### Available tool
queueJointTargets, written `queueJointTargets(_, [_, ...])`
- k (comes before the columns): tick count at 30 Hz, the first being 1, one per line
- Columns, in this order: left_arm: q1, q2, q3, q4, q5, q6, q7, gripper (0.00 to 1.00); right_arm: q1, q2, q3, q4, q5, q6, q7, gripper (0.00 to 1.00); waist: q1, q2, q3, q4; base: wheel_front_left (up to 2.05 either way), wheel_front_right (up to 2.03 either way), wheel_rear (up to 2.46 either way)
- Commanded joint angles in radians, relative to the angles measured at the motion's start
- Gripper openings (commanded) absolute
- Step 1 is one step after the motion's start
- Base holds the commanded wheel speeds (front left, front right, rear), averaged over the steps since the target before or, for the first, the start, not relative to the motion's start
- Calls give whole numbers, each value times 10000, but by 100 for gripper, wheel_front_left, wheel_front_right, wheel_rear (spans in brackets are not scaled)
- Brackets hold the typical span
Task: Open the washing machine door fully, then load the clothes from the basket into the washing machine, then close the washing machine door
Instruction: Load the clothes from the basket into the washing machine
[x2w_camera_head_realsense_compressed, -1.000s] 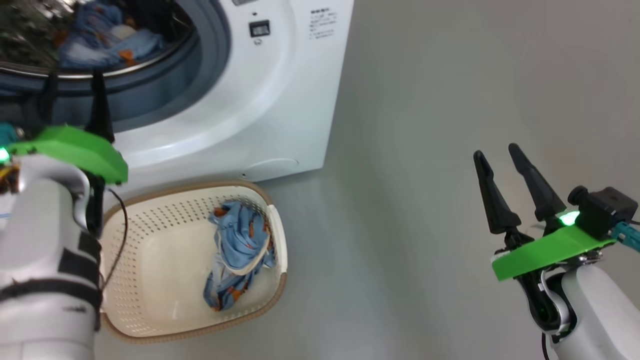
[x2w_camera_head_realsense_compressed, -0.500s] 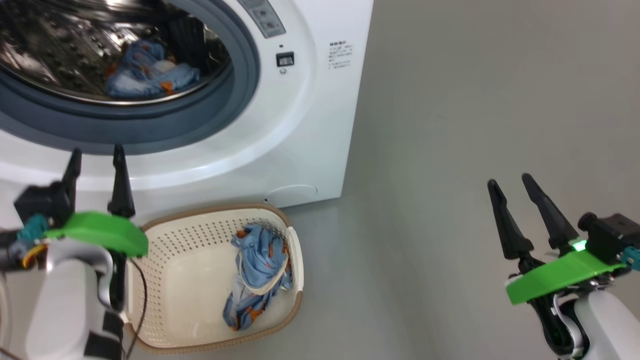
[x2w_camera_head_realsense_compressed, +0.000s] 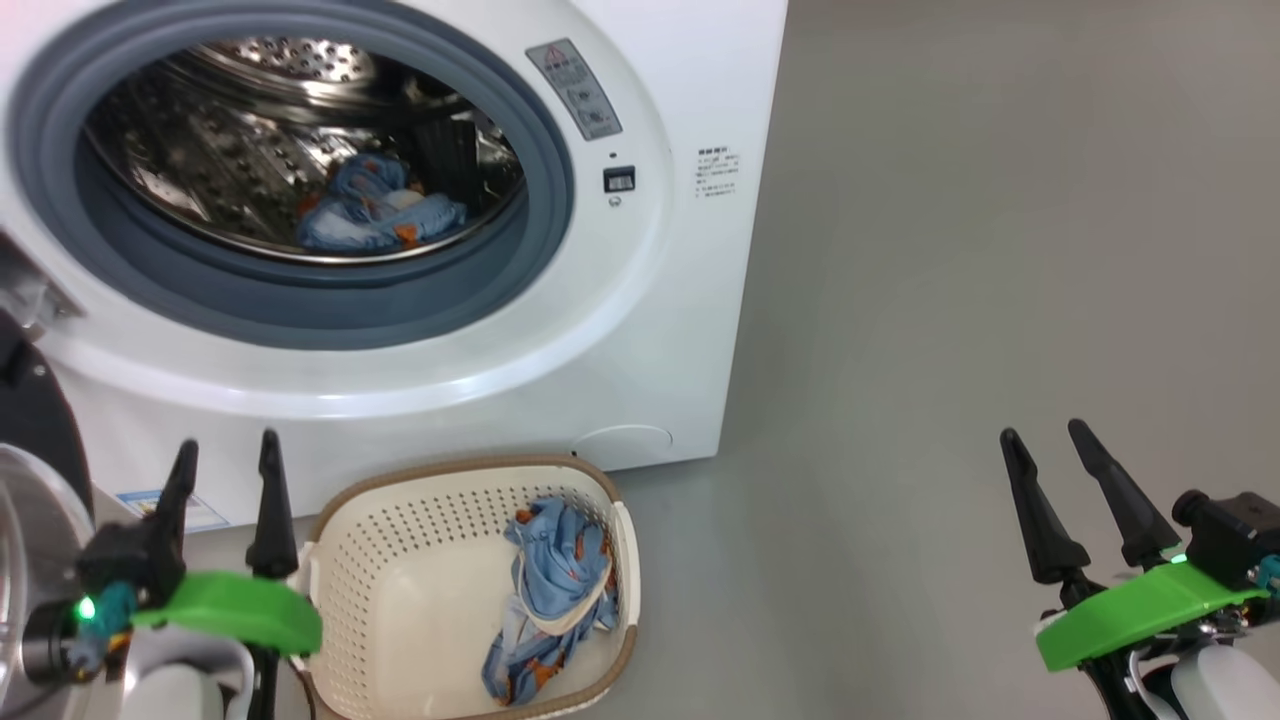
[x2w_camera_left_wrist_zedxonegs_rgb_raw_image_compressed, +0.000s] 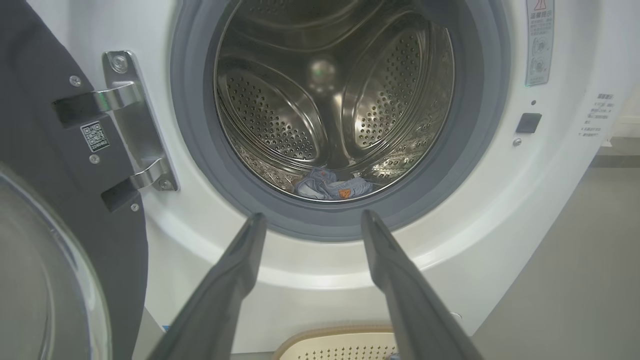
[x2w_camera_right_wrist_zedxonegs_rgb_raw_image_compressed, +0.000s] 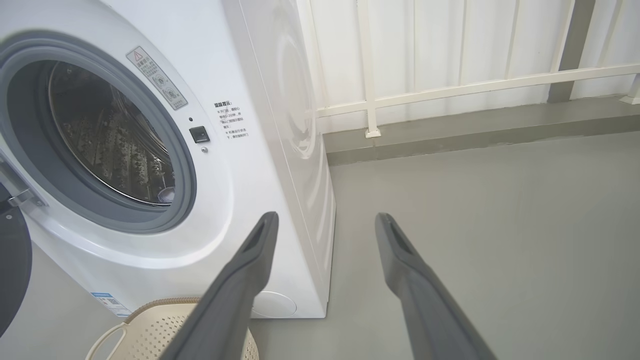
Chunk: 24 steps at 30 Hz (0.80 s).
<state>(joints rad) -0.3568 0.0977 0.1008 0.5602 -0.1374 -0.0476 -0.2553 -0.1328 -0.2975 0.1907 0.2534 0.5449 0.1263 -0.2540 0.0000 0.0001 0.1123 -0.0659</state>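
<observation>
Right of the spread, empty left gripper (x2w_camera_head_realsense_compressed: 228, 442): a cream perforated plastic basket (x2w_camera_head_realsense_compressed: 380, 545).
Crumpled light-blue printed clothes (x2w_camera_head_realsense_compressed: 560, 580) lie inside it.

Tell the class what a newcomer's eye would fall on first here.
The washing machine, upper left in the head view, gapes open, a blue garment lying in its steel drum. Below it on the grey floor stands a cream basket with a second blue garment against its right side.
</observation>
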Motion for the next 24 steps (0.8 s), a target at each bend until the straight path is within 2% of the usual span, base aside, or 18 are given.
queueJointTargets(1, [222, 220, 324, -491, 107, 11, -64, 100, 132, -256, 111, -215, -110, 44, -78, 100, 0, -1, -178, 98, 0, 0, 0])
queueJointTargets(14, [2266, -111, 477, -2209, 72, 67, -64, 100, 676, -350, -145, -266, -131, 44, -78, 100, 0, -1, -478, 205, 0, 0, 0])
queueJointTargets(24, [2655, -261, 355, -2653, -16, 189, -64, 100, 710, -312, -282, -323, -182, 44, -78, 100, 0, -1, -441, 167, 0, 0, 0])
